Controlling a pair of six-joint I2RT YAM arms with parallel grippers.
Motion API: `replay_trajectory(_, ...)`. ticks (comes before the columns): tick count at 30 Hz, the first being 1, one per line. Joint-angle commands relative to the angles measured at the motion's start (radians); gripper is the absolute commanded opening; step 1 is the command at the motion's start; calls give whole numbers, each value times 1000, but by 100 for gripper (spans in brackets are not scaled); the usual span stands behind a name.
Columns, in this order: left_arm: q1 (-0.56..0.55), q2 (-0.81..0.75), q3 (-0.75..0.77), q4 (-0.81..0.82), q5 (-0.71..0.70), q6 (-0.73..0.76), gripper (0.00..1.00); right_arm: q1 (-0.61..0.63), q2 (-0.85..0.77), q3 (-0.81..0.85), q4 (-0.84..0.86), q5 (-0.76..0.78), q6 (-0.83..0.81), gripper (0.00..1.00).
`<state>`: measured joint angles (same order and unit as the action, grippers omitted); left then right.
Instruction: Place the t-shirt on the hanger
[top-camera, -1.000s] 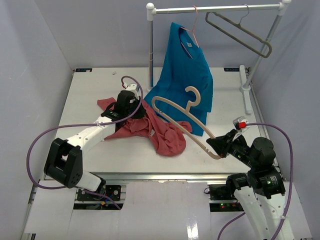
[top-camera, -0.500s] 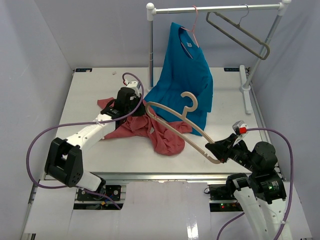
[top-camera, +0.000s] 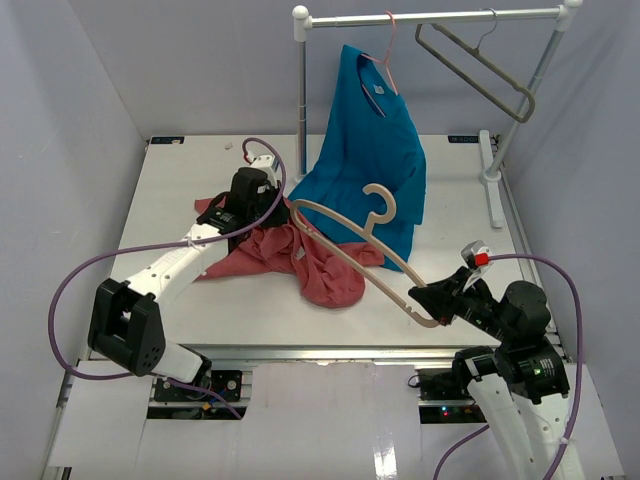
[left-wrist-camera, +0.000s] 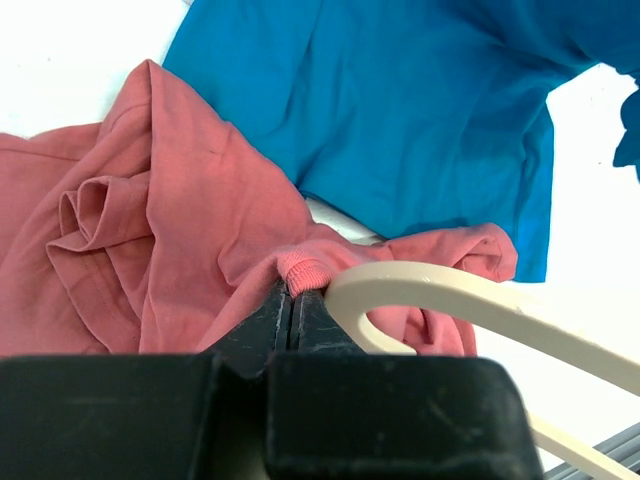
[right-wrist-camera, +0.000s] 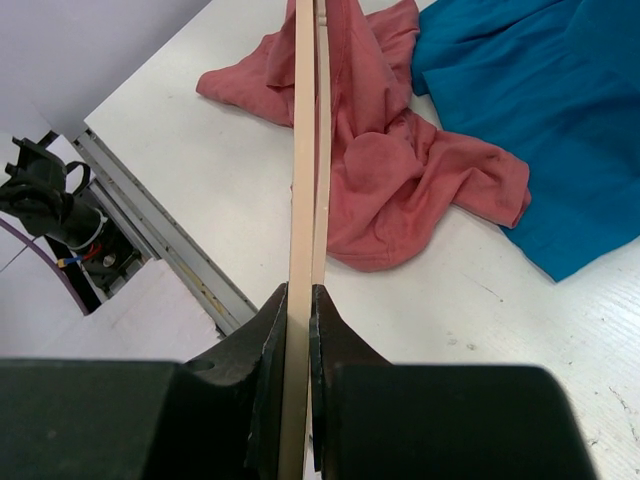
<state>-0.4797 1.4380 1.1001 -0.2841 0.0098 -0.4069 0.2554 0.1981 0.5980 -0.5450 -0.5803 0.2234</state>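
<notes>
The red-pink t-shirt (top-camera: 318, 272) lies crumpled on the white table. My left gripper (top-camera: 274, 214) is shut on its ribbed collar, seen in the left wrist view (left-wrist-camera: 290, 298) with the shirt (left-wrist-camera: 170, 230) bunched at the tips. My right gripper (top-camera: 430, 299) is shut on one arm end of the beige wooden hanger (top-camera: 345, 248) and holds it above the table. The hanger's far arm end (left-wrist-camera: 440, 292) sits right beside the held collar. In the right wrist view the hanger (right-wrist-camera: 305, 150) runs edge-on from my gripper (right-wrist-camera: 298, 300) over the shirt (right-wrist-camera: 400, 180).
A blue t-shirt (top-camera: 368, 150) hangs on a thin pink hanger (top-camera: 386, 50) from the white rail (top-camera: 430, 16), its hem resting on the table behind the beige hanger. A grey hanger (top-camera: 478, 65) hangs at the rail's right. Rack posts (top-camera: 302, 90) stand at the back.
My right gripper has moved the beige hanger slightly leftward, bringing its far end closer to the collar. My left gripper has risen slightly with the collar, pulling the shirt.
</notes>
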Motion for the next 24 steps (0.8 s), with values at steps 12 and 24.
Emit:
replay_trajectory(12, 1, -42, 147, -43, -19, 14, 0, 2, 18, -12, 63, -98, -15, 8)
replay_trajectory(24, 0, -64, 160, -25, 135, 24, 0, 2, 231, 18, 252, -87, 19, 8)
